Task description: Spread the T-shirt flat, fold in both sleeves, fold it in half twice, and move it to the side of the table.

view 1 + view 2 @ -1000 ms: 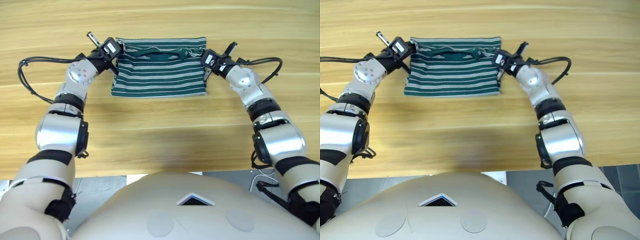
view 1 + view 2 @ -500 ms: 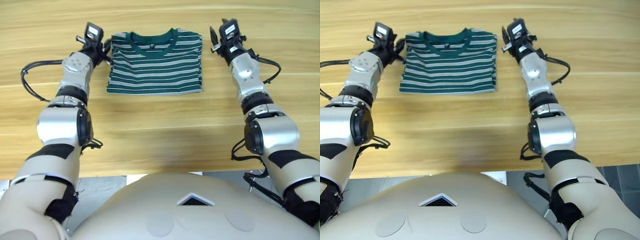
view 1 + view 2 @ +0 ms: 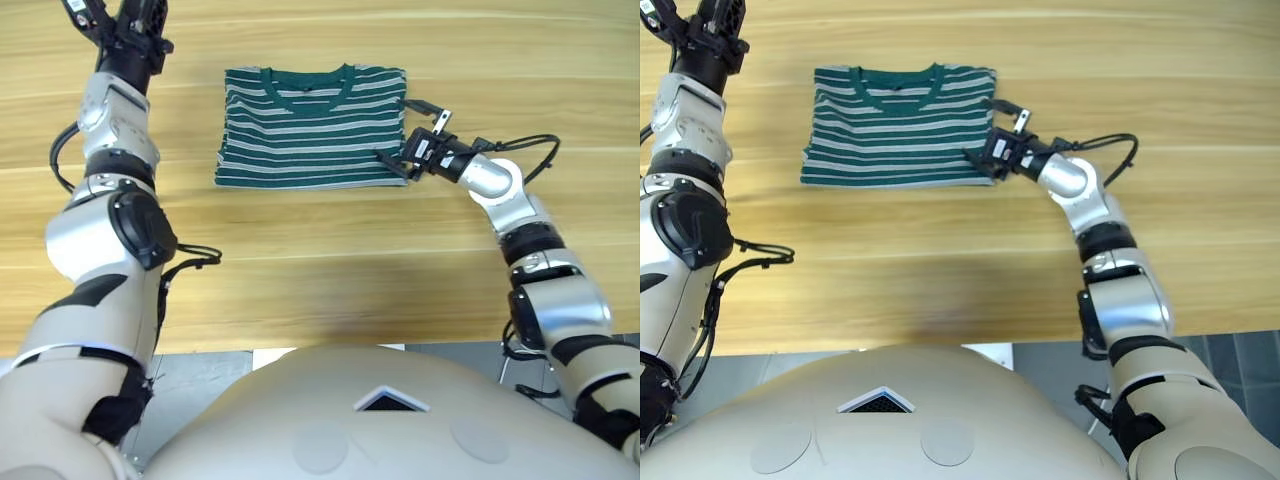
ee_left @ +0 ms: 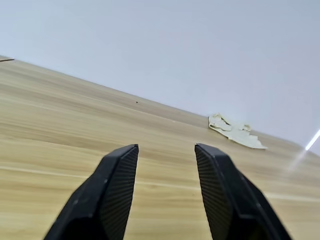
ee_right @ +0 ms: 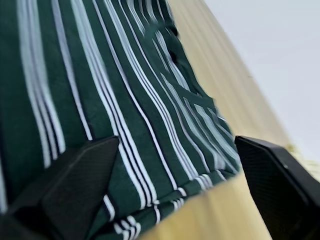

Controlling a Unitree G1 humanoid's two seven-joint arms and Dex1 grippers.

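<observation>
The green, white-striped T-shirt lies folded into a flat rectangle on the wooden table, collar on the far side. My right gripper is open at the shirt's right edge. One finger lies over the near right corner and the other sits beside the edge. In the right wrist view the striped cloth spreads between the wide-apart fingers of the right gripper. My left gripper is far off at the back left, well clear of the shirt. It is open and empty, as the left wrist view of the left gripper shows.
A small crumpled pale scrap lies far out on the table near the white wall. Bare wood runs to the left, right and front of the shirt.
The right gripper moved from beside the collar to the shirt's right edge near the front corner. The left arm swung away to the far back left. The shirt stays folded in place.
</observation>
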